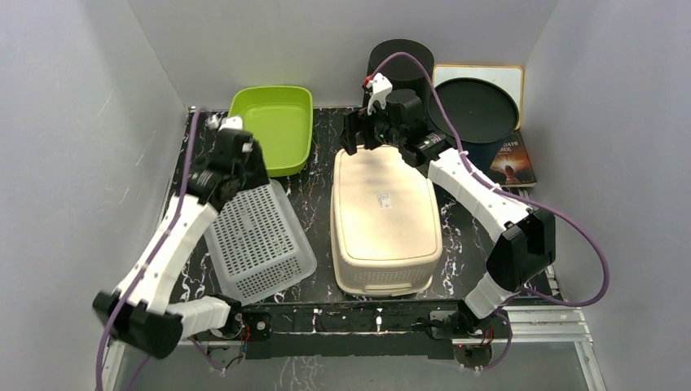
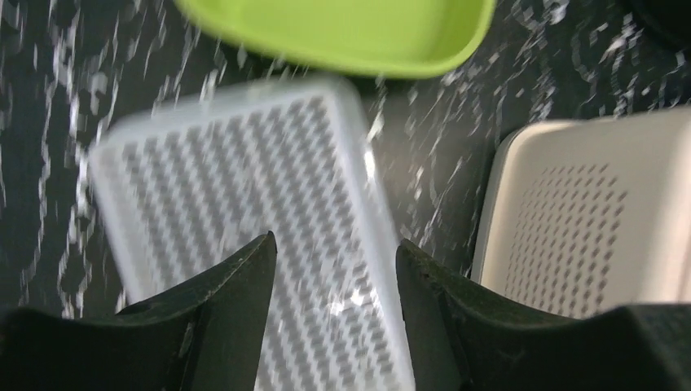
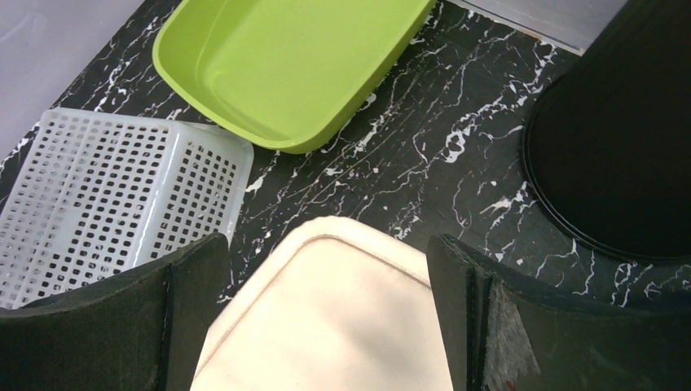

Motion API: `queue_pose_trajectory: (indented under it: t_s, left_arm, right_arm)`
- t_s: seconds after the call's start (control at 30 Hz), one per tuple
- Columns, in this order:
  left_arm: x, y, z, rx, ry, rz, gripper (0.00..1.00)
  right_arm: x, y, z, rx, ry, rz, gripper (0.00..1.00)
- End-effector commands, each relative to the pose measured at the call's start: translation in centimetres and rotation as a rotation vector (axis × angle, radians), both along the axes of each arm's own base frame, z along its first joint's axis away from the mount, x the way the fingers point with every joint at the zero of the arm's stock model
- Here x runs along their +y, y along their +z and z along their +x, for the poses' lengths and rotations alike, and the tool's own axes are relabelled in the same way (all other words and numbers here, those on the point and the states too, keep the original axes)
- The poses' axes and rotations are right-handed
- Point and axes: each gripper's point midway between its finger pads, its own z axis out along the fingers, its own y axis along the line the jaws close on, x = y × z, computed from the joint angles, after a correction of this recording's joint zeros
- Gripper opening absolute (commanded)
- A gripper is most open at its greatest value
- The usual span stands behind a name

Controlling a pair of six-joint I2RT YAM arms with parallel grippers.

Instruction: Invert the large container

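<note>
The large container (image 1: 383,218), where is it? asks the first voice.

Second voice: It is cream plastic and lies in the middle of the black marbled bench (image 1: 320,191), running from mid-bench to the near edge. Its flat base faces up with a small label on it, and its rim is down on the bench. The left wrist view shows small perforations in its side wall (image 2: 583,228).

First voice: What is beside it?

Second voice: To its left, just apart from it, lies a white perforated basket (image 1: 257,232), reaching toward the near left corner. Behind the basket, at the far edge, sits a lime green tray (image 1: 275,122), open side up. In the far right corner stands a black cylinder (image 1: 401,59), with a black round plate (image 1: 477,110) on a pale board to its right, and a book (image 1: 512,160) in front of that.

First voice: And the pincers?

Second voice: The right gripper (image 3: 326,244) hangs over the far end of the large container, fingers spread wide with nothing between them; I cannot tell whether they touch it. The left gripper (image 2: 334,252) hovers above the far end of the basket, fingers parted and empty. That view is blurred.
</note>
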Motion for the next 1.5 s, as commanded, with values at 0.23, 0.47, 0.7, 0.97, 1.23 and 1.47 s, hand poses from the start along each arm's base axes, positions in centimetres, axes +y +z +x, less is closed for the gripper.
queue_pose_trajectory:
  t_s: [0.23,0.47,0.7,0.97,1.23,1.47]
  left_arm:
    - [-8.1,1.9,16.9,-0.198,-0.491,0.268,0.53]
    - [-11.7,-2.6,20.6,-0.205,-0.636,0.254,0.58]
    - [-13.2,-7.3,22.5,-0.137,-0.692,0.250,0.62]
    - [-12.9,-11.1,23.1,-0.061,-0.686,0.276,0.62]
    - [-12.0,-13.3,22.9,-0.014,-0.669,0.316,0.64]
    - [-10.8,-15.4,22.5,0.057,-0.638,0.365,0.30]
  right_arm:
    - [-2.5,9.3,0.9,-0.221,-0.157,0.090,0.95]
    - [-5.1,12.0,1.9,-0.264,-0.287,0.144,0.96]
    - [-6.5,11.5,2.3,-0.265,-0.319,0.132,0.96]
    - [-7.7,10.6,2.6,-0.255,-0.326,0.122,0.97]
    - [-8.8,9.4,2.9,-0.237,-0.339,0.120,0.96]
    - [-9.1,9.2,2.9,-0.222,-0.350,0.133,0.98]
